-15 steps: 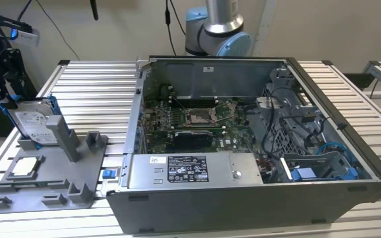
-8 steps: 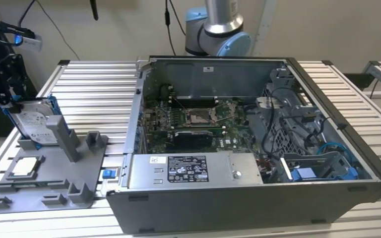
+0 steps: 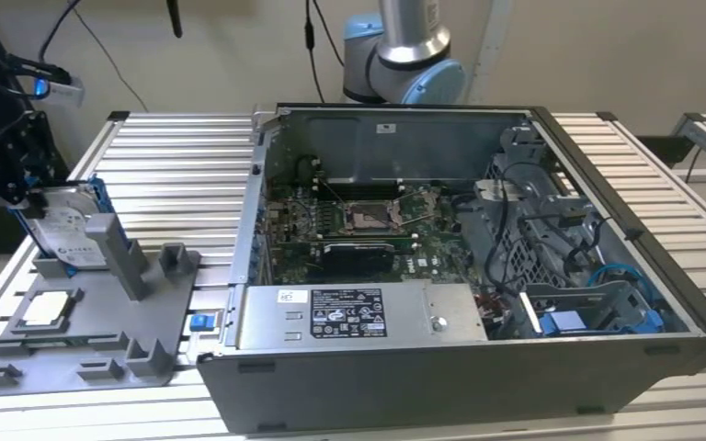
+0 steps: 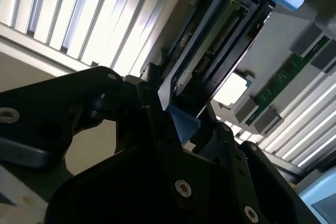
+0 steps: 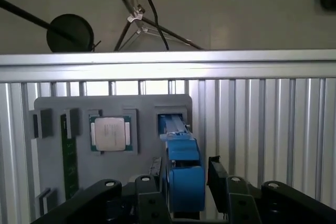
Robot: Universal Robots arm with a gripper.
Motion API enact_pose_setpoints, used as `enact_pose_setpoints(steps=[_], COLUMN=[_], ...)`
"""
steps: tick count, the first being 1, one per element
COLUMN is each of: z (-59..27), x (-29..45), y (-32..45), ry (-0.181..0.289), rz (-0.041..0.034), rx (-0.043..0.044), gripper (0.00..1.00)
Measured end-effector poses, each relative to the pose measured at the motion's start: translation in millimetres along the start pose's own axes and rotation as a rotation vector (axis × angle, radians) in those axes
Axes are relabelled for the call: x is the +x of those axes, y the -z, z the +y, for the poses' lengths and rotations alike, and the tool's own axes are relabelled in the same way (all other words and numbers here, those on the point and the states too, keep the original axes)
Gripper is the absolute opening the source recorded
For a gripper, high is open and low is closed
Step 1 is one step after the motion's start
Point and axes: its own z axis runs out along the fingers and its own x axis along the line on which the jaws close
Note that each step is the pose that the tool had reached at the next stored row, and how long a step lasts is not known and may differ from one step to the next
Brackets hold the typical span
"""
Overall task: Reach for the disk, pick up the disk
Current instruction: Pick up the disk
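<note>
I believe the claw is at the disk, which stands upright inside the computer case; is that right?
Not quite: the disk stands upright in the grey fixture beside the computer case, as the exterior view shows; the claw is at it.

a robotics lab or test workshop: a robot arm point(image 3: 403, 55) stands behind a slatted aluminium surface point(image 3: 169, 175), an opened computer case point(image 3: 451, 377) bares its motherboard point(image 3: 353, 220), a grey fixture tray point(image 3: 96, 344) holds the disk point(image 3: 65, 234) upright near a loose chip point(image 3: 49, 308), and cables point(image 3: 310, 46) hang against a plain wall point(image 3: 206, 64).
</note>
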Motion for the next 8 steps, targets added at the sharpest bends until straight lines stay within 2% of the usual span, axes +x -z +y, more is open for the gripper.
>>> enact_pose_setpoints(steps=[8], z=[0.1], x=[0.0], y=[-14.6], ry=[0.0], rz=[0.0], rx=[0.0], gripper=[1.0])
